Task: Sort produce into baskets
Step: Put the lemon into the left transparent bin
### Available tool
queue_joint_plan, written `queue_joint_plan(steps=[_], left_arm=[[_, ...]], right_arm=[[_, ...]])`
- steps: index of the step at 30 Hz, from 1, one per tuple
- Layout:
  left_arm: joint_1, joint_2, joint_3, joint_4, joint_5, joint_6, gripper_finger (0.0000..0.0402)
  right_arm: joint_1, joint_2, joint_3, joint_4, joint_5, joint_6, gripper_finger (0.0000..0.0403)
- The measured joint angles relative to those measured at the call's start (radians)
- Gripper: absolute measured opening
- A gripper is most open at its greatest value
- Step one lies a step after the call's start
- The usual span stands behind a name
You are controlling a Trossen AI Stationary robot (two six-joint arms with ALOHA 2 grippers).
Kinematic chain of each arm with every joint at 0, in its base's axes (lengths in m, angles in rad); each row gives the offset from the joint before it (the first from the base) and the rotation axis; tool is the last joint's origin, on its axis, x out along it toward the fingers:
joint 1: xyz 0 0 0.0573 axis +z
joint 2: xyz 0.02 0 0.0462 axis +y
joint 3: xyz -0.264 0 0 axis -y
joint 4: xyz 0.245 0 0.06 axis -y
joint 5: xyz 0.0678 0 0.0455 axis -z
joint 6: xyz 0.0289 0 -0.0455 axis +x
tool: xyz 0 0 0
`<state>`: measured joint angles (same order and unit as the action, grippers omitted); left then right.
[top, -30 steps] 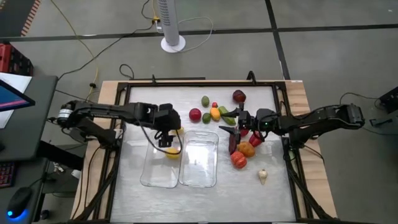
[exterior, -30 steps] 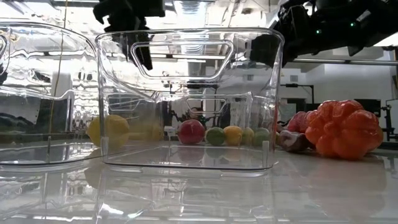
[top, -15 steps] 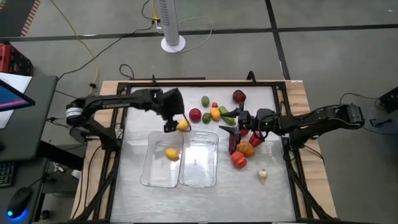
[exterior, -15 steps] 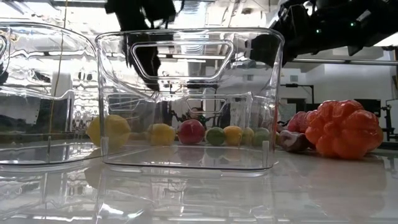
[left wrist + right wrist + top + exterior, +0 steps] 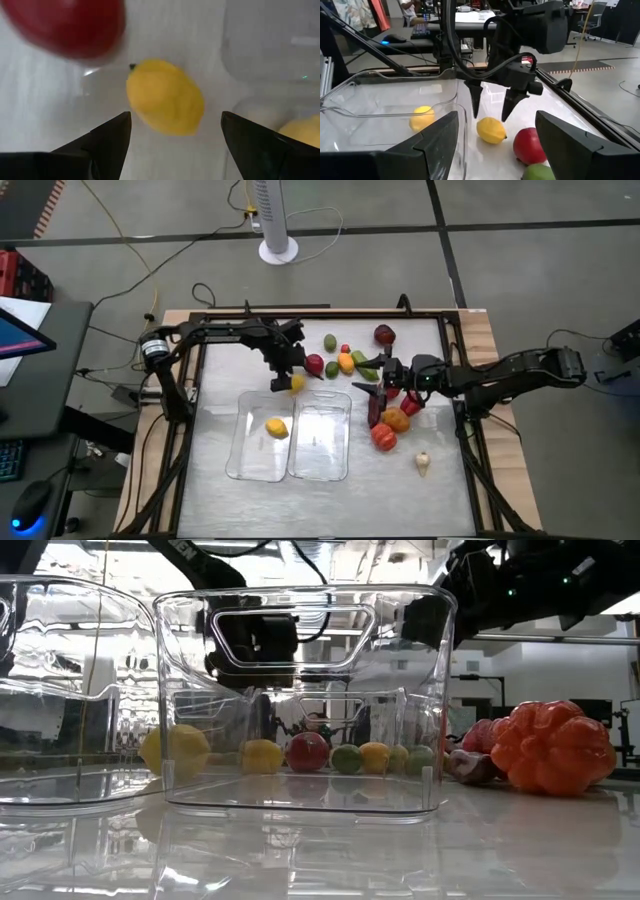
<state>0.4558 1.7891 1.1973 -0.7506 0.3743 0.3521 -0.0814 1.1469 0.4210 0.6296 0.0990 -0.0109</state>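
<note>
Yellow lemon [image 5: 295, 383] lies on the desk [image 5: 220, 360] just off the left basket's [image 5: 245, 460] 12 o'clock rim, left end effector [image 5: 284, 376] hanging open astride it; looks light, hard, slick, so pinch across its middle, while right end effector [image 5: 385, 380] waits open at 3 o'clock.

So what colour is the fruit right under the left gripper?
Yellow: the lemon on the table, best seen in the left wrist view.

Yellow lemon [image 5: 165, 97]; red apple [image 5: 528, 145]; clear baskets [image 5: 320, 437]; orange pepper [image 5: 552, 748].
</note>
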Motion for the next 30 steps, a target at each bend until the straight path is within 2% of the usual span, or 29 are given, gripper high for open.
queue_joint_plan(steps=[3, 13, 24, 27, 30], left_arm=[[-0.004, 0.005, 0.0, 0.047, 0.0, -0.031, 0.0293], [-0.083, 0.01, -0.007, 0.074, -0.236, -0.012, 0.0293], [-0.086, 0.011, -0.008, 0.036, -0.205, -0.023, 0.0288], [-0.088, 0.012, -0.009, 0.014, -0.195, -0.002, 0.0265], [-0.09, 0.012, -0.009, 0.004, -0.198, 0.007, 0.0226]], right_arm=[[0.0, 0.0, 0.0, -0.001, 0.0, 0.0, 0.0291], [0.0, 0.0, 0.0, -0.001, 0.001, 0.0, 0.0291], [0.0, 0.0, 0.0, -0.001, 0.001, 0.001, 0.0291], [0.0, 0.0, 0.0, -0.001, 0.001, 0.0, 0.0291], [0.0, 0.0, 0.0, -0.001, 0.002, 0.0, 0.0291]])
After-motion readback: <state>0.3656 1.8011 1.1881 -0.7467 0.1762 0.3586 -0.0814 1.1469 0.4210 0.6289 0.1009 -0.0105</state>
